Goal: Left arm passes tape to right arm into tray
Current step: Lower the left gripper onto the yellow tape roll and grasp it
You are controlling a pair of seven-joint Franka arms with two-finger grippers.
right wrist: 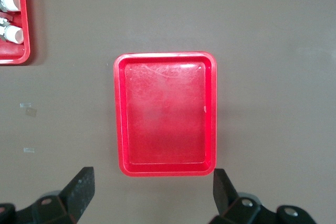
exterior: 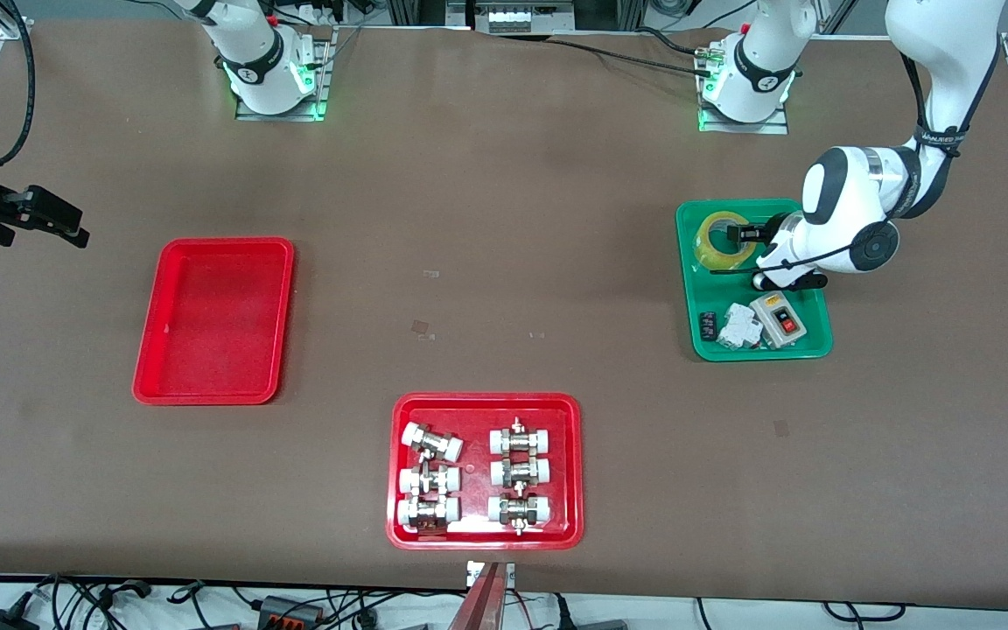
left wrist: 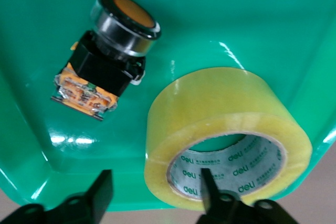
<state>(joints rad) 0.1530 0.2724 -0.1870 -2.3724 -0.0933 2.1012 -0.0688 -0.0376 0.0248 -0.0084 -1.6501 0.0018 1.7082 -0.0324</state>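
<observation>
While the translucent yellow tape roll (left wrist: 228,140) lies in the green plastic tray (exterior: 688,289) beside a black push-button switch (left wrist: 113,51), the left gripper (left wrist: 155,190) straddles its wall, one finger in the core, not yet clamped. Spread open, the right gripper (right wrist: 152,187) waits above the table just beside the plain red tray (right wrist: 119,119), away from the red fittings tray (exterior: 486,538).

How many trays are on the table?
3. The plain red tray lies toward the right arm's end, the red tray of metal fittings nearest the front camera, and the green tray toward the left arm's end.
</observation>
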